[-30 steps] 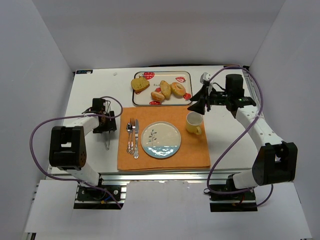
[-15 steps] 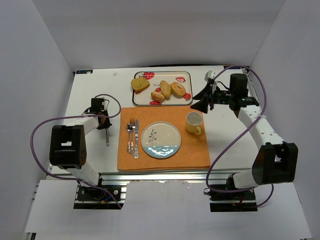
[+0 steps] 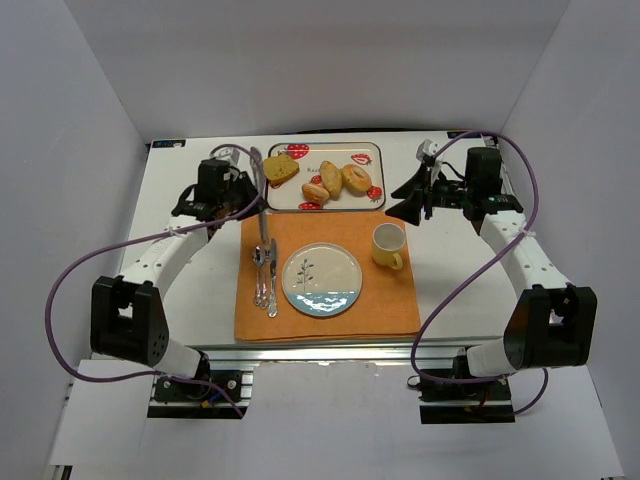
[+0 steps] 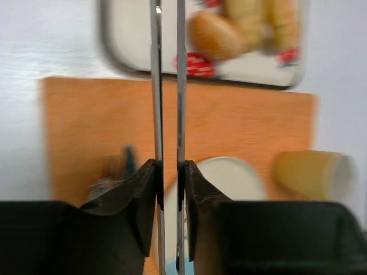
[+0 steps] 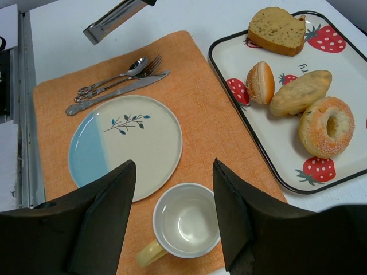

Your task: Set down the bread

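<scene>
The bread [image 5: 328,127], a golden ring with a centre hole, lies on the strawberry tray [image 5: 269,137] at its near right; in the top view the bread [image 3: 357,178] sits at the tray's [image 3: 340,153] right side. My left gripper [image 4: 170,166] is shut on a pair of metal tongs [image 4: 166,69], squeezing both arms; the tongs [image 3: 262,200] hang in the air left of the tray, and the left wrist view is blurred. My right gripper [image 5: 174,162] is open and holds nothing, above the yellow cup [image 5: 186,220], right of the tray.
On the orange placemat [image 3: 330,315] are a white and blue plate [image 3: 321,281], the yellow cup [image 3: 389,245] and a spoon, fork and knife [image 3: 265,280]. The tray also holds a brown toast slice [image 3: 281,170] and two oval rolls [image 3: 322,185].
My left gripper closed on the tongs at the table's left and has lifted and swung them up toward the tray. My right gripper has shifted slightly to the right.
</scene>
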You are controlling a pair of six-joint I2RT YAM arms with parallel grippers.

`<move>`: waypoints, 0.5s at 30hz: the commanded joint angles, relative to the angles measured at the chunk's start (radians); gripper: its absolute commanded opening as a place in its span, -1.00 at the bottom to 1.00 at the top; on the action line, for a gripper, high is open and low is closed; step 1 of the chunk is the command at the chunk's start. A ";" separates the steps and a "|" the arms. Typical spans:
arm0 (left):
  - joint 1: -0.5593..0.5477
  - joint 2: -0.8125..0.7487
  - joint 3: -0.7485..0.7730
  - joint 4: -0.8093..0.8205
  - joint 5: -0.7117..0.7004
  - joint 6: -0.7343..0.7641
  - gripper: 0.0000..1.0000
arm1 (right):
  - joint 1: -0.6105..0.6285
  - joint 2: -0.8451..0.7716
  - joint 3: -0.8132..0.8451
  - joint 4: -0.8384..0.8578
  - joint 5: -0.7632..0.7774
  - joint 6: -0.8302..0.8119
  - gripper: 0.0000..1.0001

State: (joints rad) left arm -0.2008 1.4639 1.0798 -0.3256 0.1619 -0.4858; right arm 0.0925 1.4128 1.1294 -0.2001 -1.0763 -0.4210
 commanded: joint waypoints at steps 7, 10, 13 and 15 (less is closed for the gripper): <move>-0.107 0.160 0.227 0.025 0.099 -0.205 -0.10 | -0.011 -0.041 -0.028 0.057 -0.047 0.025 0.23; -0.138 0.233 0.337 -0.041 0.090 -0.189 -0.06 | -0.019 -0.048 -0.034 0.062 -0.050 0.025 0.23; -0.164 0.274 0.407 -0.089 0.080 -0.181 -0.03 | -0.028 -0.054 -0.042 0.065 -0.051 0.025 0.23; -0.180 0.282 0.419 -0.102 0.079 -0.185 -0.03 | -0.034 -0.057 -0.046 0.067 -0.051 0.025 0.24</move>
State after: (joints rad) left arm -0.3527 1.7699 1.4445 -0.3752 0.2424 -0.6640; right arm 0.0715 1.3933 1.0954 -0.1677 -1.0996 -0.4004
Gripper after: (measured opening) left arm 0.484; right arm 0.615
